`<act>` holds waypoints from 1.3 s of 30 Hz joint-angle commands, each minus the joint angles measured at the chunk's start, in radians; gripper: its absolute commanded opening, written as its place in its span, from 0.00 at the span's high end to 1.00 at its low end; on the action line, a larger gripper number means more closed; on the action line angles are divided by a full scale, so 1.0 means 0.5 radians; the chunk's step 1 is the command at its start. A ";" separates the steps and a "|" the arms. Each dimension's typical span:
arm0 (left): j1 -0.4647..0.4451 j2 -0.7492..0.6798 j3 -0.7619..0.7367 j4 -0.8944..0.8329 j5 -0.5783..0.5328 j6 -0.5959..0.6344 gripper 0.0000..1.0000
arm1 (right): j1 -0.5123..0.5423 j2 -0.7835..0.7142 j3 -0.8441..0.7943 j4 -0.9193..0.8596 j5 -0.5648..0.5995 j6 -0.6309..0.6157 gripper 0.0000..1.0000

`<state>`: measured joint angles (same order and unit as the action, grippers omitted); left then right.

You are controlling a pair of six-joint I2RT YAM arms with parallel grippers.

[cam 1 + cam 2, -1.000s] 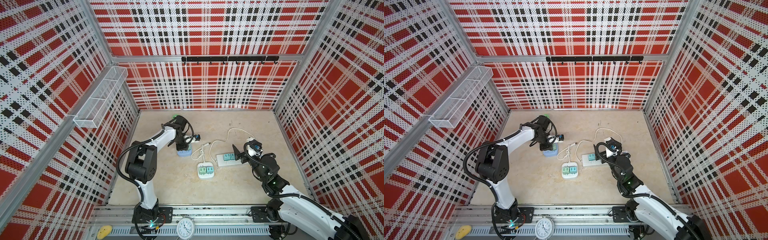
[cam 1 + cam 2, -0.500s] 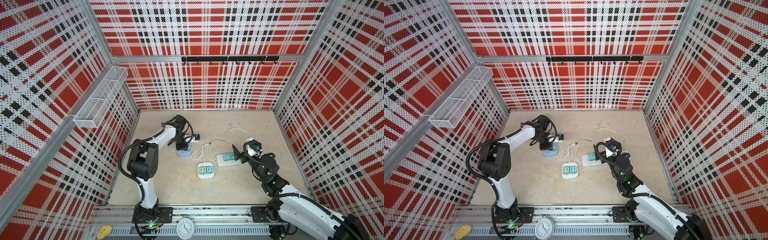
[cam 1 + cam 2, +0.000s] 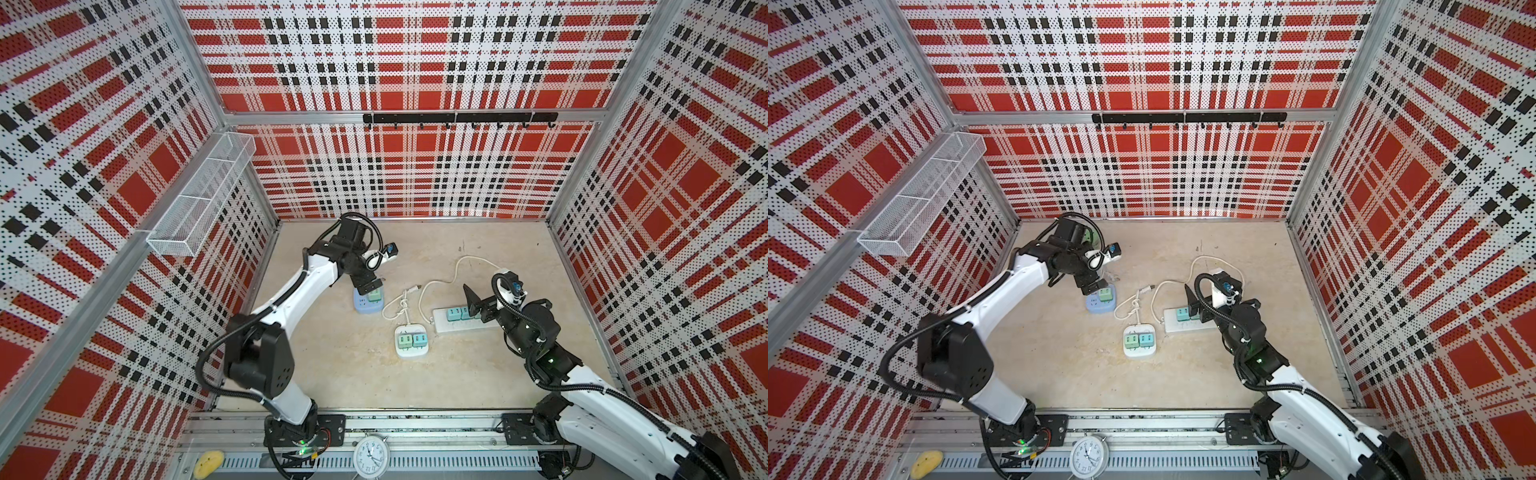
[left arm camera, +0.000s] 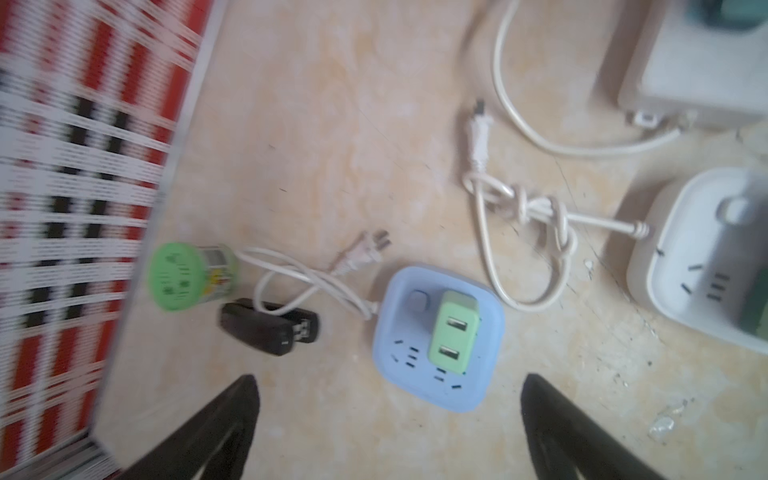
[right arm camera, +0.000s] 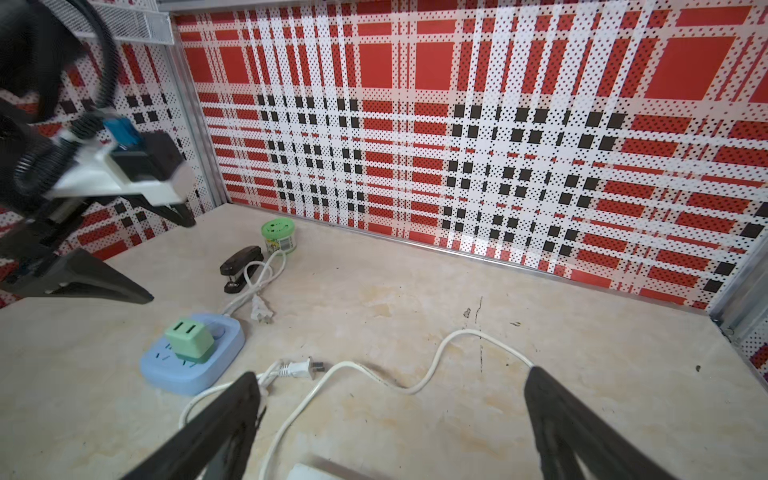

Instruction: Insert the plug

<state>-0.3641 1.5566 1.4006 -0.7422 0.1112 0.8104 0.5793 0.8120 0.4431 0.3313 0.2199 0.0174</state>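
Observation:
A green two-port plug (image 3: 374,296) (image 3: 1105,294) (image 4: 453,332) (image 5: 189,338) stands upright in the blue square socket block (image 3: 365,308) (image 3: 1096,306) (image 4: 399,320) (image 5: 195,376) on the left of the floor. My left gripper (image 3: 368,285) (image 3: 1094,285) (image 4: 388,382) hangs just above it, open, with nothing between its fingers. My right gripper (image 3: 478,306) (image 3: 1198,305) (image 5: 388,382) is open and empty over the long white power strip (image 3: 461,325) (image 3: 1187,326), which carries teal plugs.
A white square socket block (image 3: 411,353) (image 3: 1140,353) with two plugs lies in the middle, loose white cords (image 3: 440,286) around it. A green can (image 4: 187,276) (image 5: 278,235) and a black stapler (image 4: 266,328) (image 5: 241,264) lie near the left wall. A wire basket (image 3: 203,195) hangs there.
My left gripper has opened and let go of the green plug, which stays seated in the blue socket block. The right arm has moved only slightly.

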 commanded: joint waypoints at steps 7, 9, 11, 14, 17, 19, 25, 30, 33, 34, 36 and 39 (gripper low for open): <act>0.078 -0.818 -0.599 1.004 -0.443 -1.590 0.01 | -0.087 0.201 0.614 -0.586 0.117 0.313 0.00; 0.238 -0.921 -0.709 0.991 -0.500 -2.021 0.01 | -0.204 0.279 0.737 -0.674 0.111 0.311 0.00; 0.383 -0.998 -0.854 0.986 -0.370 -2.220 0.01 | -0.426 0.376 0.863 -0.810 0.054 0.337 0.00; 0.428 -1.131 -1.183 1.206 -0.359 -2.208 0.01 | -0.815 0.493 0.948 -0.956 0.023 0.438 0.00; 0.410 -1.276 -1.446 1.317 -0.502 -2.138 0.01 | -1.161 0.583 0.864 -0.924 -0.041 0.447 0.00; 0.396 -1.352 -1.620 1.345 -0.679 -2.124 0.01 | -1.356 0.652 0.823 -1.035 0.009 0.587 0.00; 0.349 -1.400 -1.978 1.546 -0.910 -1.841 0.01 | -1.509 0.618 0.461 -0.597 -0.037 0.659 0.00; 0.368 -1.395 -2.292 2.097 -0.880 -1.652 0.01 | -1.508 0.618 0.234 -0.183 -0.043 0.648 0.00; 0.410 -1.342 -2.465 2.596 -0.744 -1.613 0.01 | -1.502 0.762 0.113 0.100 -0.019 0.627 0.00; 0.409 -1.293 -2.487 2.700 -0.783 -1.602 0.01 | -1.498 0.820 0.093 0.205 -0.017 0.625 0.00; 0.425 -1.143 -2.477 2.833 -0.930 -1.619 0.01 | -1.486 0.976 0.100 0.326 -0.038 0.594 0.00; 0.486 -0.854 -2.409 3.028 -0.936 -1.610 0.01 | -1.402 1.118 0.185 0.304 -0.031 0.469 0.00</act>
<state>-0.1440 1.0523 0.1635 0.5503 -0.3180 -0.0082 -0.1516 1.3426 0.5072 0.3714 0.2024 0.3080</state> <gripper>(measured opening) 0.991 0.998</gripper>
